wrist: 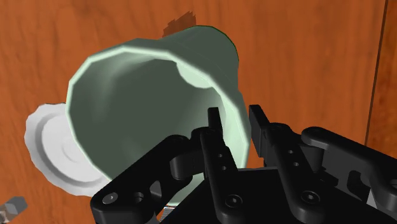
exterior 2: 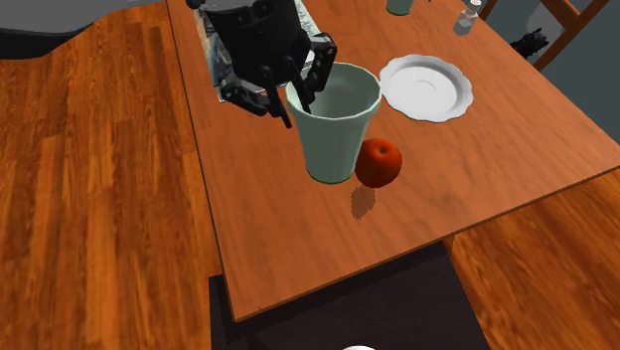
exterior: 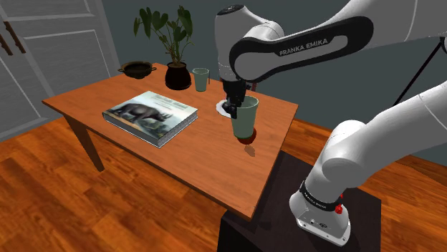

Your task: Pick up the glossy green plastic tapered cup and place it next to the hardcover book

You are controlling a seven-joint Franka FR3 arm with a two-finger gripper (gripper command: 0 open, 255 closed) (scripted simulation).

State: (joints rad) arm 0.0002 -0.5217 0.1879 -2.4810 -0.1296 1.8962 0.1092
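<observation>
"FRANKA EMIKA" stands in white capitals on the dark band of the arm [exterior: 304,46], in the shoulder view. A second dark band lower on the same arm carries small white lettering, too small to read. Nothing on the book [exterior: 150,117] cover can be read.

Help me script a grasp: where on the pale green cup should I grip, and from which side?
Probably the rim wall, from above. The cup is upright, mouth open, and its wide top would be hard to span, while the thin wall fits the gripper, which clasps it so, one finger inside, one outside.
</observation>
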